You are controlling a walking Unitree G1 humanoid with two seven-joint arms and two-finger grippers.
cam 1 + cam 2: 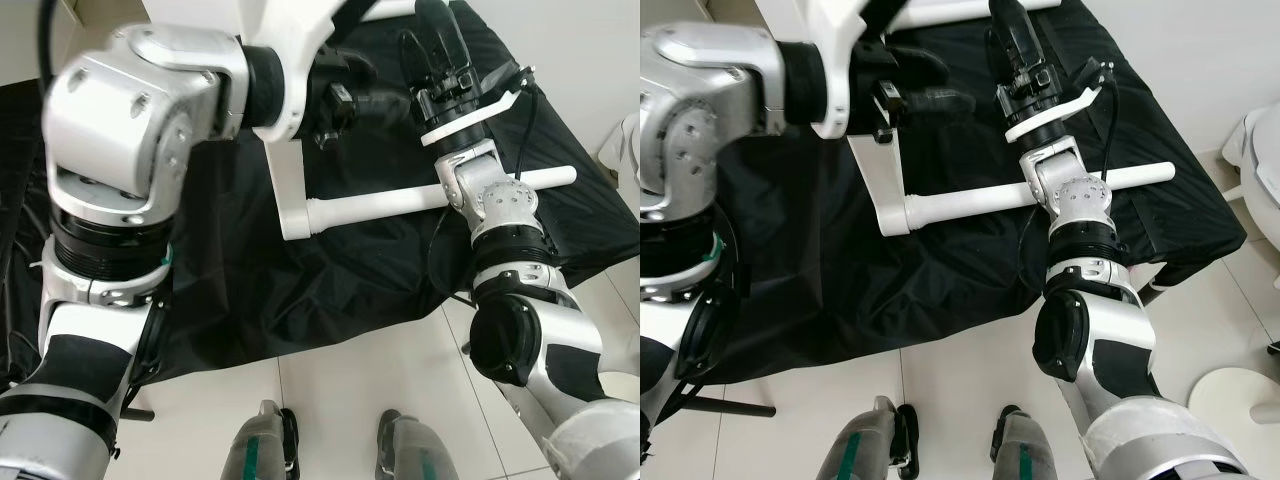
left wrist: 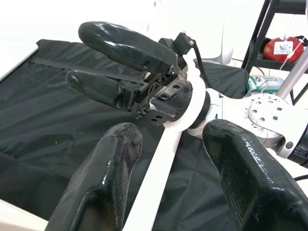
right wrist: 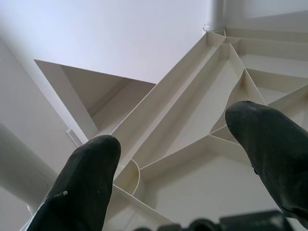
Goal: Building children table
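Assembly looks midway: left gripper (image 1: 925,85) and right gripper (image 1: 440,50), fingers apart, grip nothing, only the right one reaching toward the white tabletop (image 3: 159,57); one leg (image 1: 420,198) lies on black cloth (image 1: 330,290).

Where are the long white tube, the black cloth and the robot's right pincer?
white tube (image 1: 380,206): left eye view, middle of its length.
black cloth (image 1: 250,290): left eye view, bare front part.
right pincer (image 1: 432,50): left eye view, between its fingertips.

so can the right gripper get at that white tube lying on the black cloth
Probably yes. The right gripper is up past the white tube, its fingers open, and the tube lies bare on the black cloth; the arm crosses right over it, so it would need to draw back.
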